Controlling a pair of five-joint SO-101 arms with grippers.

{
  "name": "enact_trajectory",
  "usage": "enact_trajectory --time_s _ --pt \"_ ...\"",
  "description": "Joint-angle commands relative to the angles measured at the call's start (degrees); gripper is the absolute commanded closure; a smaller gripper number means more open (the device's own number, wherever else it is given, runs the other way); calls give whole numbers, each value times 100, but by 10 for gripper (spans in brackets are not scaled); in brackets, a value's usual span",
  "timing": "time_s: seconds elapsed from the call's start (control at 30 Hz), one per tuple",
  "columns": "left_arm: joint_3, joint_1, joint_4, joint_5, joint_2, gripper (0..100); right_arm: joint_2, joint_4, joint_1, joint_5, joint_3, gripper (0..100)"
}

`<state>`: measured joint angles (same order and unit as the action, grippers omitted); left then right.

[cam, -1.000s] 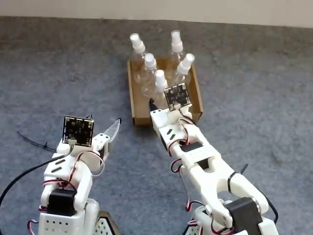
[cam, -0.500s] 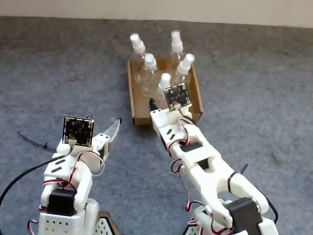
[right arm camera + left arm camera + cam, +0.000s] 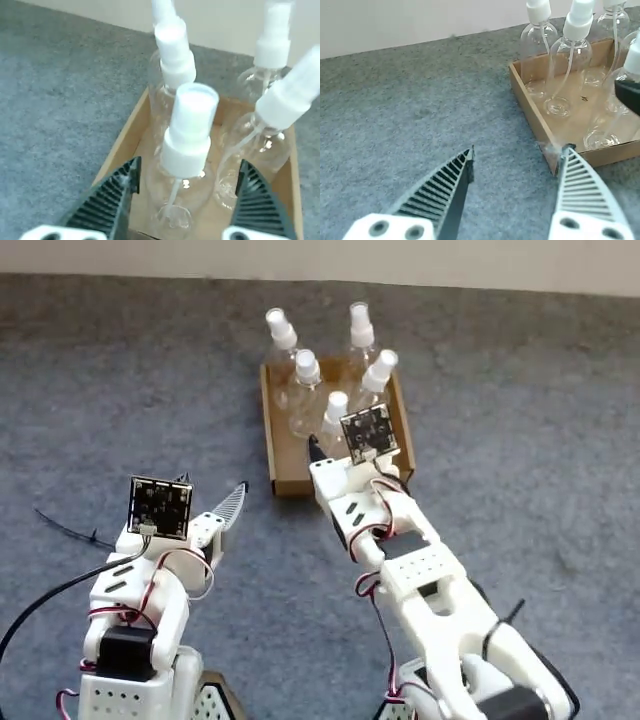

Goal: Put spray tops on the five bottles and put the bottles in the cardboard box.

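Right pincer (image 3: 190,164) is spread wide, gripping nothing, and the nearest bottle (image 3: 186,165) stands dead ahead in the gap between its two jaws, apparently touching neither. That bottle is upright, long axis vertical, with its spray top (image 3: 192,115) rising well above the jaw tips. It sits inside the cardboard box (image 3: 117,150), just past the near wall the pincer hangs over. The other four bottles (image 3: 272,125) stand beyond it, farther from the pincer, all capped. Whether the far pair is inside the box or just behind it is hard to call. Left pincer (image 3: 518,149) is also splayed and empty, low over the bench (image 3: 120,390), with the box off ahead and to one side, well apart from it. So the right arm is clearly the nearer one. My read is that the job looks all but finished. Any move from here hinges on that tall, top-heavy bottle: the jaws need to clear it along its vertical line, because a sideways brush could tip it into its neighbours.
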<state>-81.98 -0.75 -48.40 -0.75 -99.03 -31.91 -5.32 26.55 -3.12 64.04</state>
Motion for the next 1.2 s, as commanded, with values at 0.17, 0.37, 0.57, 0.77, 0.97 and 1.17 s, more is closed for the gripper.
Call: enact_trajectory --time_s 0.17,0.37,0.57,0.77,0.97,1.17 --pt "31 75 132 44 -4 752 -1385 971 22 -44 -92 766" --pt "31 75 132 44 -4 752 -2360 1824 31 -44 -66 768" --pt "31 66 132 44 -48 752 -3327 2527 4 -53 426 878" --pt "127 84 149 44 -57 752 -4374 3178 -198 -62 1332 954" --pt "-119 -462 123 35 -57 752 -5640 3582 -954 -62 2211 957" --pt "-145 -1578 105 35 -57 752 -7143 4259 -1235 -1116 3222 957"
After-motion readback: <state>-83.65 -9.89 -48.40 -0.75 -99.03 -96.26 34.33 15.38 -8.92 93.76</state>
